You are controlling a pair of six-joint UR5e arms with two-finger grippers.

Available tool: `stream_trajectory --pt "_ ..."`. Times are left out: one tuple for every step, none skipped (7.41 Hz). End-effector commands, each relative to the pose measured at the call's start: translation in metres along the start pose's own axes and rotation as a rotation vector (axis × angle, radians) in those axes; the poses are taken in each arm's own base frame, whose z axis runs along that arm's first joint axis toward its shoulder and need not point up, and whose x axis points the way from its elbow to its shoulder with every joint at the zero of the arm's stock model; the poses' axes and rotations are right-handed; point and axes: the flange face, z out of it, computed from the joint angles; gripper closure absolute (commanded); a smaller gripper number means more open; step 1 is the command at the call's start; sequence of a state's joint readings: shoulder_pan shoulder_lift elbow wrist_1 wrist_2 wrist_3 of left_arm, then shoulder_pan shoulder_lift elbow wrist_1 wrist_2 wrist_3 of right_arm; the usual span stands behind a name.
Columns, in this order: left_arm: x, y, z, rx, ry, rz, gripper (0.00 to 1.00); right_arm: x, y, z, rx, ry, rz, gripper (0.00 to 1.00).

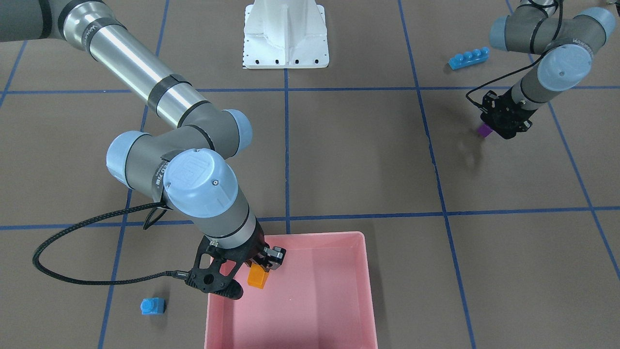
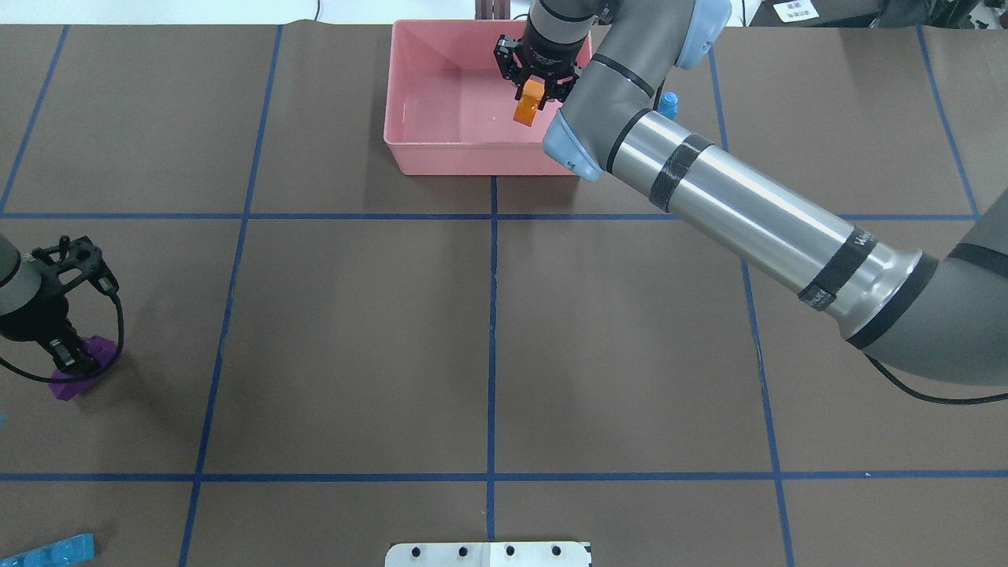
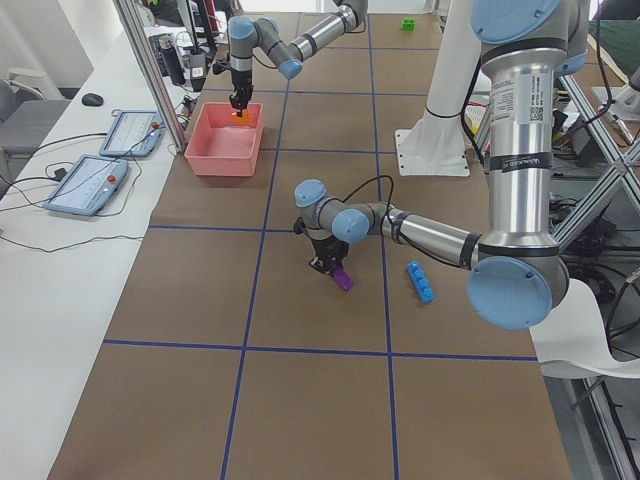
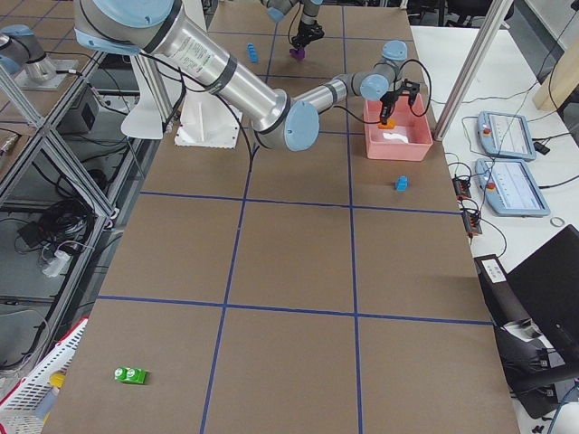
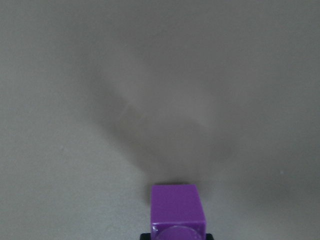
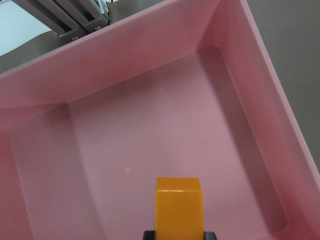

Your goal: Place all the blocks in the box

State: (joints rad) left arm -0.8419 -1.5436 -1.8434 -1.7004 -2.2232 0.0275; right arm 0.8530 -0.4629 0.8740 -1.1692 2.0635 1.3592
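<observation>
**Held**
- Right gripper (image 2: 535, 88): jaws closed on the orange sloped brick (image 2: 524, 112), which hangs over the right side of the box (image 2: 441, 150), above its floor.
- Left gripper (image 2: 67, 358): jaws pinched on the purple wedge (image 2: 69, 387) at the left of the table (image 2: 630, 354), well apart from the box. We cannot tell whether the wedge is off the surface.

**Loose**
- Small blue one-stud brick (image 1: 152, 306): on the table, just right of the box.
- Long blue four-stud brick (image 1: 468, 58): near side, left.
- Green brick (image 4: 131, 374): alone at the table's right end.

**Progress**
- We judge nothing delivered yet.
- One brick is poised for release, one is gripped, and three await collection.

**Views**
- The right wrist, overhead and front-facing views show us the box floor, bare beneath the orange brick.
- The overhead view hides most of the one-stud brick behind the right arm (image 2: 748, 213); the front-facing view shows it whole.
- The green brick appears only in the side views.
</observation>
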Motion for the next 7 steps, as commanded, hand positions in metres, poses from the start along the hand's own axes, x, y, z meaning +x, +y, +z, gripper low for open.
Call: stream_trajectory --pt "0.055 -0.106 -0.072 0.156 0.061 -0.207 1.00 -0.002 -0.010 -0.008 0.010 -0.014 0.002 0.00" --pt "0.077 -0.153 -0.114 0.201 0.073 -0.290 1.00 0.006 -0.031 -0.030 -0.006 -0.036 0.008 0.00" --pt "0.097 -0.197 -0.167 0.244 0.076 -0.376 1.00 0.033 -0.060 -0.044 -0.055 -0.049 0.003 0.00" --pt "0.124 -0.255 -0.206 0.293 0.121 -0.553 1.00 0.100 -0.086 -0.034 -0.058 -0.025 0.005 0.00" --pt "0.145 -0.325 -0.239 0.311 0.145 -0.637 1.00 0.156 -0.111 -0.026 -0.044 0.012 -0.050 0.00" --pt "0.148 -0.365 -0.248 0.318 0.128 -0.661 1.00 0.206 -0.127 -0.013 -0.032 0.057 -0.063 0.00" --pt "0.132 -0.399 -0.239 0.402 0.105 -0.666 1.00 0.239 -0.137 0.000 0.032 0.124 -0.048 0.00"
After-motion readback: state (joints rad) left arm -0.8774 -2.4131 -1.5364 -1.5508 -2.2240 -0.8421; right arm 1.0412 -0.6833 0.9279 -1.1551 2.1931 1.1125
